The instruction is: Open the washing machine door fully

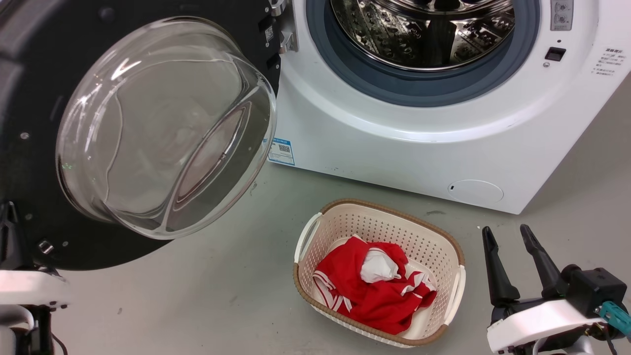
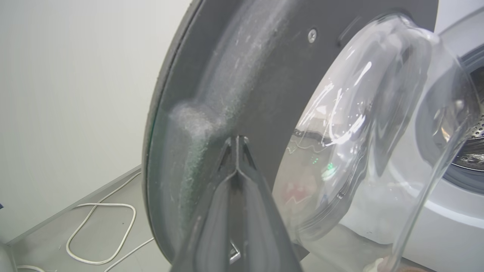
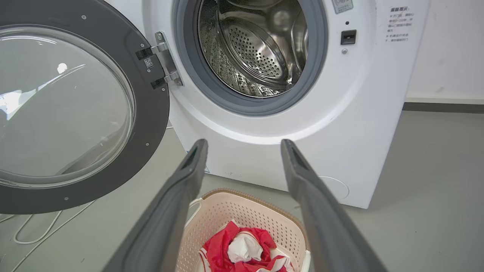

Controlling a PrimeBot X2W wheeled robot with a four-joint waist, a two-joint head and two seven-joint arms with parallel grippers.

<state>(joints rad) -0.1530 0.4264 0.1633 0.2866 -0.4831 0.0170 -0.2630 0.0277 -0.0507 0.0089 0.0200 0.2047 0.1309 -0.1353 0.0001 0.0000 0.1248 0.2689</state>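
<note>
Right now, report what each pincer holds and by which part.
Nothing is held. The left pincer is shut empty, its tips at the dark inner ring of the washing machine door; the right pincer is open and empty.

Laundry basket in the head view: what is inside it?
The laundry basket holds a crumpled red garment with white stripes and a white cloth bunched on top. Whatever lies beneath them is covered.
</note>
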